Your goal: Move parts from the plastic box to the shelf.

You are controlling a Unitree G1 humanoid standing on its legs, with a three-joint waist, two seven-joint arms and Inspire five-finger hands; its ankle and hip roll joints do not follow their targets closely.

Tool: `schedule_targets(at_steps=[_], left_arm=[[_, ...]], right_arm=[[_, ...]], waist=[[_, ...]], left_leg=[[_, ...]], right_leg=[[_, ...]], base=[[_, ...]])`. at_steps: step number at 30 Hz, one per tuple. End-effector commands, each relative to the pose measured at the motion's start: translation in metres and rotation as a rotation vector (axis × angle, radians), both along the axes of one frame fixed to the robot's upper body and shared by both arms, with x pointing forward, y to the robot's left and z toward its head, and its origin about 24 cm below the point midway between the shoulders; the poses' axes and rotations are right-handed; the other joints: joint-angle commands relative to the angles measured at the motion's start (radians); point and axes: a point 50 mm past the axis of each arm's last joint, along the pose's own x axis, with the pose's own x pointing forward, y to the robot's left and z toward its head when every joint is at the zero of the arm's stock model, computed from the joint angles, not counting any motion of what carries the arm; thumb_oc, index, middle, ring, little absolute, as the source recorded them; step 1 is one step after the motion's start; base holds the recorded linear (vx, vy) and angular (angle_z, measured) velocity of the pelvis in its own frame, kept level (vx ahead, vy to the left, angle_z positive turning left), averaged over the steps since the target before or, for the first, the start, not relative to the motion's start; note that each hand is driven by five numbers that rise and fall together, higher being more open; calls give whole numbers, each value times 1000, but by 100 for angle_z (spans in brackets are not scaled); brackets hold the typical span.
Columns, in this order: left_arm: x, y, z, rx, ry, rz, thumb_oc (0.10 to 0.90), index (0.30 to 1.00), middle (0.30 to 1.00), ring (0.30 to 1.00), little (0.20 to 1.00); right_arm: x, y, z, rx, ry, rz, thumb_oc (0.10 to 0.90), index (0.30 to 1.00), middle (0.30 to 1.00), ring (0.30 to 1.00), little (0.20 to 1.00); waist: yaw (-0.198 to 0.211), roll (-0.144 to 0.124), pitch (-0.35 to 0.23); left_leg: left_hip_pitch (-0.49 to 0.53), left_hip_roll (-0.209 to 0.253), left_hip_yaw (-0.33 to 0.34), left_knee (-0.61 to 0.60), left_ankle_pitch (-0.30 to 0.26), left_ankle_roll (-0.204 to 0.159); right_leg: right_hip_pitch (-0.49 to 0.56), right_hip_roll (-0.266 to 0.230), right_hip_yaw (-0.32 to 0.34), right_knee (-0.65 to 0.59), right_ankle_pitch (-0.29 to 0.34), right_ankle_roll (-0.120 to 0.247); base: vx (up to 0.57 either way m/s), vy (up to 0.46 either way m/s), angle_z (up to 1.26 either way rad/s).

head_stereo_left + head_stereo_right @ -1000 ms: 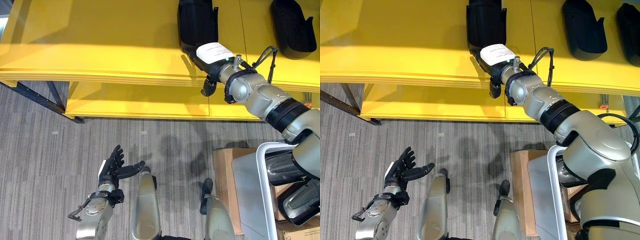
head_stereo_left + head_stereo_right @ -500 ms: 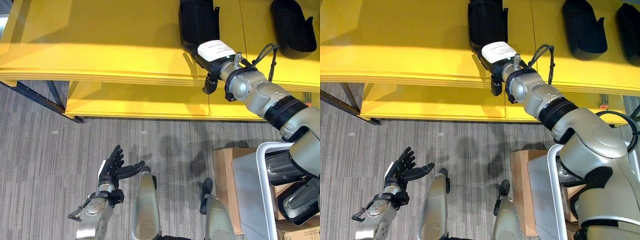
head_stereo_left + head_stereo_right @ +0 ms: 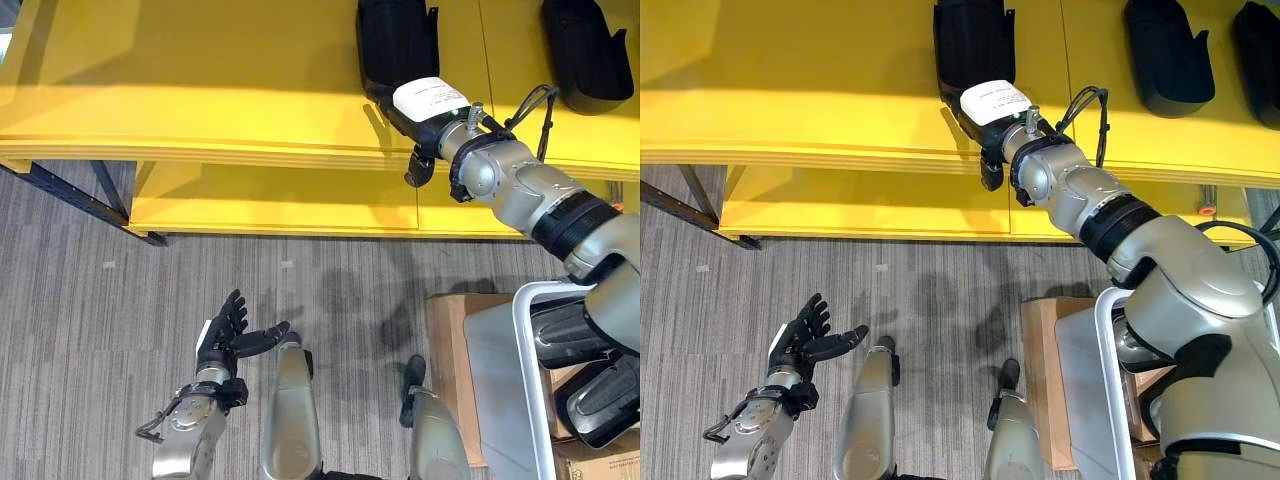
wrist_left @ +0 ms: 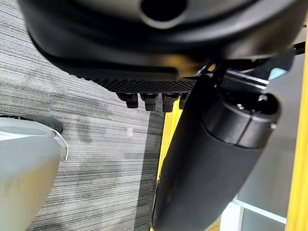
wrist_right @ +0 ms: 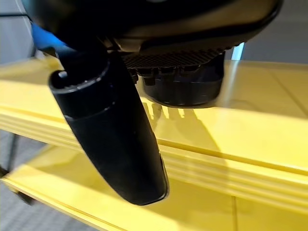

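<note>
At the fingertips, right hand [image 3: 432, 103]: fingers [image 5: 160, 71] straight in a row, not curled, their ends at the near end of a black part [image 3: 395, 40]; whether they press it or stop just short cannot be told. Thumb [image 5: 113, 130] straight, hanging past the front edge of the shelf [image 3: 200, 90], holding nothing. White cover on the back of the hand.

Black part: long, dark, lying flat on the yellow top board, near end close to the front edge, far end running out of view.

Left hand [image 3: 228, 335]: low, well apart from the shelf, over the grey carpet [image 3: 100, 300]; fingers spread and relaxed, thumb out to the side, empty.

Further parts on the top board: second black part [image 3: 585, 45] to the robot's right of the first, well apart from it; third black part [image 3: 1260, 50] beyond that, at the view's edge.

Shelf: yellow, two levels seen, lower board [image 3: 270, 205] under the top one.

Plastic box [image 3: 523, 380]: grey with a pale rim, on the floor at the robot's right; boxed parts [image 3: 565, 335], black, lie inside it. Cardboard box [image 3: 445, 350] just beside it, toward the robot's middle.
</note>
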Motion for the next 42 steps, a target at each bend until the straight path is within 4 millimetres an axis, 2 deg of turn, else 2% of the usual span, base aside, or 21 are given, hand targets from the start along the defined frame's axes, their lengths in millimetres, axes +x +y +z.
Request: schedule_targets(at_steps=[1,3,4,7,10,15,17,18,21,24,27,29,32,33,34,35,36,39,40,42], left_arm=[[-5,-2,30,-18,-192,48,900,1000,1000,1000,1000],[-4,-1,31,-13,-192,48,900,1000,1000,1000,1000],[-5,1,32,-4,-194,52,900,1000,1000,1000,1000],[-6,2,32,1,-192,53,900,1000,1000,1000,1000],[-9,2,29,6,-174,47,900,1000,1000,1000,1000],[-11,1,26,13,-158,32,900,1000,1000,1000,1000],[-13,-2,21,14,-133,18,900,1000,1000,1000,1000],[-13,-2,21,14,-132,17,900,1000,1000,1000,1000],[-14,-4,18,5,-129,18,900,1000,1000,1000,1000],[-14,-2,16,11,-121,21,900,1000,1000,1000,1000],[-21,1,10,13,-93,26,900,1000,1000,1000,1000],[-28,2,5,9,-76,34,900,1000,1000,1000,1000],[-35,6,0,23,-57,46,900,1000,1000,1000,1000],[-37,8,0,24,-57,61,900,1000,1000,1000,1000],[-37,8,0,24,-57,61,900,1000,1000,1000,1000],[-38,1,-4,-32,-62,75,900,1000,1000,1000,1000],[-37,-1,-4,-37,-66,78,900,1000,1000,1000,1000],[-37,-2,-6,-47,-65,81,900,1000,1000,1000,1000],[-36,-7,-11,-79,-58,98,900,1000,1000,1000,1000],[-36,-8,-13,-89,-56,101,900,1000,1000,1000,1000]], right_arm=[[-29,4,40,155,-151,156,900,1000,1000,1000,1000],[-33,3,34,164,-131,177,900,1000,1000,1000,1000],[-47,3,18,216,-91,243,900,1000,1000,1000,1000],[-56,2,6,260,-54,284,900,1000,1000,1000,1000],[-78,0,-18,359,26,366,900,1000,1000,1000,1000],[-91,-1,-28,381,75,404,900,1000,1000,1000,1000],[-118,-7,-33,507,98,474,900,1000,1000,1000,1000],[-118,-7,-33,508,98,473,900,1000,1000,1000,1000],[-139,-23,-38,686,96,485,900,1000,1000,1000,1000],[-147,-44,-60,897,151,412,900,1000,1000,1000,1000],[-155,-70,-97,1091,219,258,900,1000,1000,1000,1000],[-166,-88,-132,1298,277,120,900,1000,1000,1000,1000],[-180,-104,-171,1465,329,-41,900,1000,1000,1000,1000],[-186,-112,-179,1505,311,-99,900,1000,1000,1000,1000],[-186,-112,-179,1505,311,-99,900,1000,1000,1000,1000],[-197,-128,-184,1514,227,-207,900,1000,1000,1000,1000],[-200,-133,-187,1531,197,-243,900,1000,1000,1000,1000],[-203,-138,-187,1521,174,-272,900,1000,1000,1000,1000],[-208,-150,-188,1526,103,-348,900,1000,1000,1000,1000],[-209,-154,-188,1535,76,-367,900,1000,1000,1000,1000]], waist=[[-14,31,-16],[-15,30,-16],[-23,26,-16],[-27,25,-16],[-38,23,-16],[-42,24,-16],[-63,23,-16],[-62,23,-16],[-82,25,-16],[-90,25,-20],[-97,21,-101],[-103,23,-156],[-116,27,-240],[-120,31,-263],[-120,31,-263],[-158,45,-308],[-169,49,-316],[-178,55,-324],[-207,73,-336],[-211,77,-335]], left_leg=[[109,103,-52,-209,266,-61],[112,102,-53,-210,266,-61],[117,102,-51,-213,269,-62],[123,100,-50,-216,270,-62],[143,95,-46,-224,275,-59],[163,95,-43,-234,277,-57],[211,92,-34,-260,283,-48],[212,92,-34,-261,283,-48],[261,89,-24,-284,291,-38],[338,81,-14,-334,297,-18],[376,80,-1,-410,305,-1],[413,81,11,-479,306,7],[462,77,29,-585,309,16],[480,79,41,-616,309,19],[481,79,42,-616,309,19],[509,93,73,-675,312,25],[519,101,80,-691,313,29],[532,109,85,-712,313,33],[545,136,83,-717,313,49],[546,142,81,-713,313,53]], right_leg=[[10,-30,69,109,132,-28],[10,-31,69,112,132,-28],[10,-32,68,117,131,-26],[11,-34,68,122,130,-25],[23,-38,67,129,126,-22],[34,-38,67,133,122,-20],[66,-43,63,134,115,-17],[67,-43,63,133,115,-17],[107,-45,56,130,103,-16],[159,-41,50,115,89,-19],[177,-30,46,64,80,-28],[196,-22,45,24,70,-33],[219,-9,42,-19,63,-36],[219,-3,47,-21,62,-34],[219,-3,48,-21,62,-34],[229,11,55,-19,61,-31],[230,17,58,-9,58,-30],[232,25,63,-2,55,-28],[219,64,82,44,47,-18],[214,75,87,54,43,-16]], base=[[-24,-24,5],[-8,-10,3],[0,0,0],[-8,-9,2],[-9,-22,-5],[-11,-27,1],[-13,-68,7],[-5,-56,10],[1,-48,5],[21,-62,3],[71,-103,-4],[77,-100,8],[86,-97,-3],[44,-62,-3],[11,-129,-10],[-19,-148,-11],[-19,-149,-4],[-26,-109,17],[-90,-240,-7],[-90,-237,-17]])
